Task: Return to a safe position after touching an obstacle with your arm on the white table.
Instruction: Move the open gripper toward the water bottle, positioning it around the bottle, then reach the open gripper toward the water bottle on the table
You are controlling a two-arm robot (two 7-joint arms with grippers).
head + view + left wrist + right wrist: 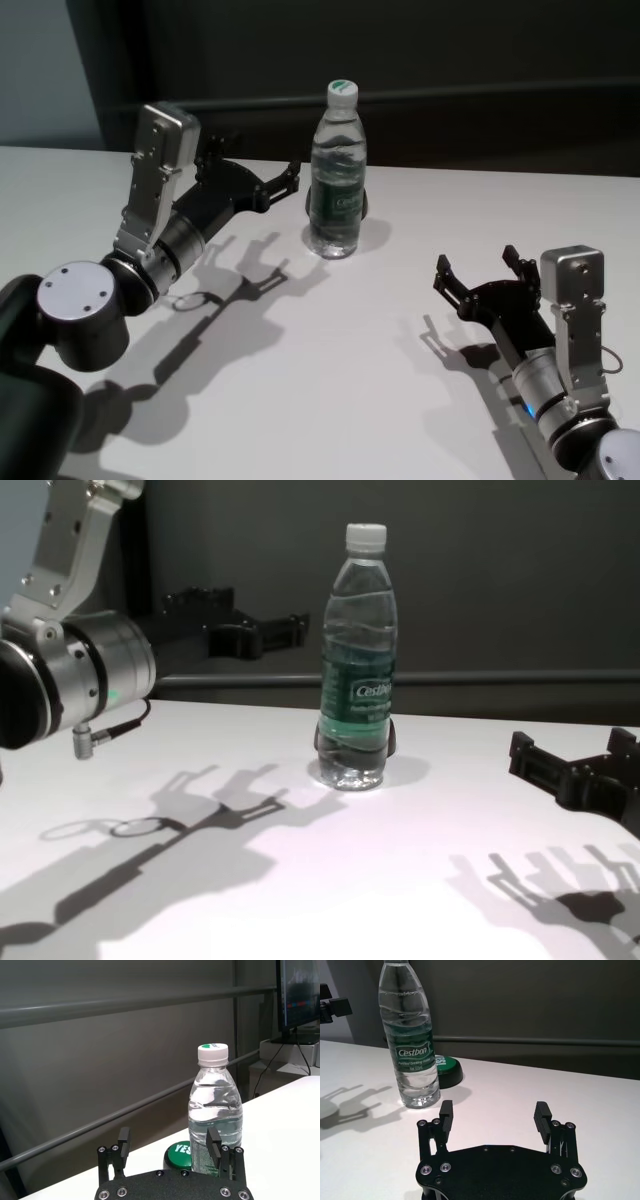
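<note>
1. The obstacle, a water bottle (pixel 338 170), stands upright on the white tabletop (pixel 330 380), directly in front of a green-topped round button (pixel 447 1066).
2. The left gripper (pixel 272 186) hangs raised just to the bottle's left, jaws spread, gripping nothing; no fingertip touches the label.
3. Though held that close, the arm is clear of the bottle; whether its pull-back to safety has begun cannot be told.
4. The right gripper (pixel 482 273) sits low, well apart from the bottle on its right, jaws spread and empty, evidently parked.
</note>
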